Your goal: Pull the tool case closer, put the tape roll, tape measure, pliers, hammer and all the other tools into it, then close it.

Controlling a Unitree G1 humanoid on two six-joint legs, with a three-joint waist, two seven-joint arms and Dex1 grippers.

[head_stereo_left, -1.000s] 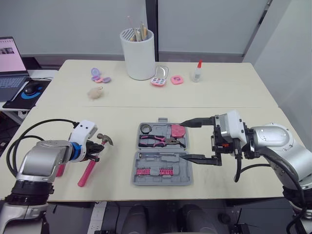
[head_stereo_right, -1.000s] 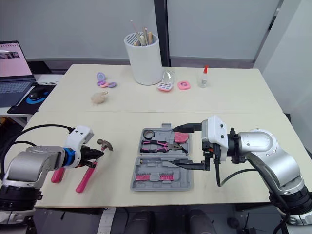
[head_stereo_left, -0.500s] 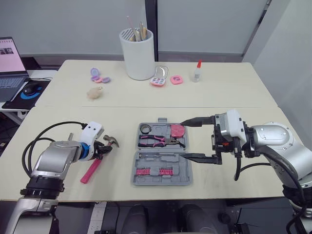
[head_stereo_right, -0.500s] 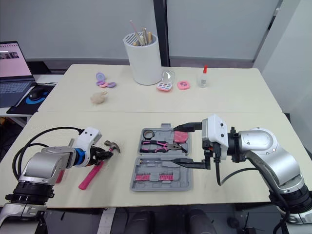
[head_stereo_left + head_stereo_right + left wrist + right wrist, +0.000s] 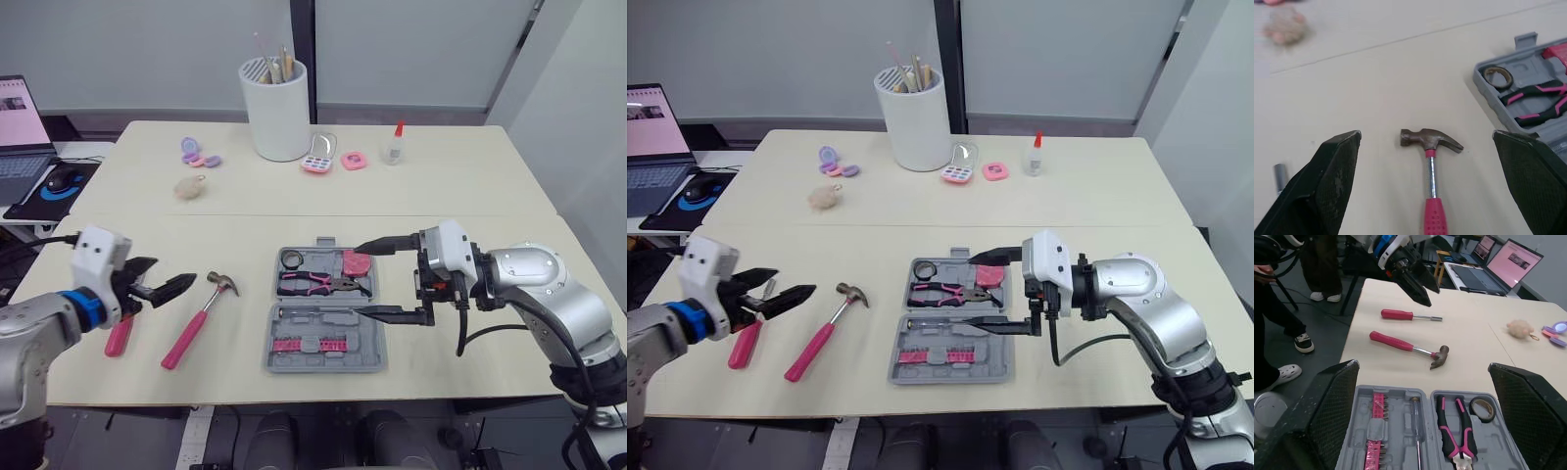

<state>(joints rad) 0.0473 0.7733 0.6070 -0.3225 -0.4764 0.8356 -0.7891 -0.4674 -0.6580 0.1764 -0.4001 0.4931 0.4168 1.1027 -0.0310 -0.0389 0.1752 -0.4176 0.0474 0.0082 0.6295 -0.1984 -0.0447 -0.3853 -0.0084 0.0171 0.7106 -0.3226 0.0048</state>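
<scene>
Case (image 5: 323,360): lies open mid-table, holds tape roll (image 5: 292,258), pliers (image 5: 318,284), tape measure (image 5: 358,263). Hammer (image 5: 199,318), screwdriver (image 5: 119,333): lie left of it, yet to go in. Left gripper (image 5: 174,271): hangs near hammer, wide open, empty. Right gripper (image 5: 361,279): gapes empty over case's right side. Opened left.

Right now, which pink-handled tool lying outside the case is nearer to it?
The hammer, with its metal claw head; the screwdriver lies farther from the tool case.

desk (image 5: 470,196) | tool case (image 5: 372,354) at front centre | tape roll (image 5: 291,258), pliers (image 5: 315,284) in its rear half | hammer (image 5: 199,318) left of case | screwdriver (image 5: 119,334) left of hammer
</scene>
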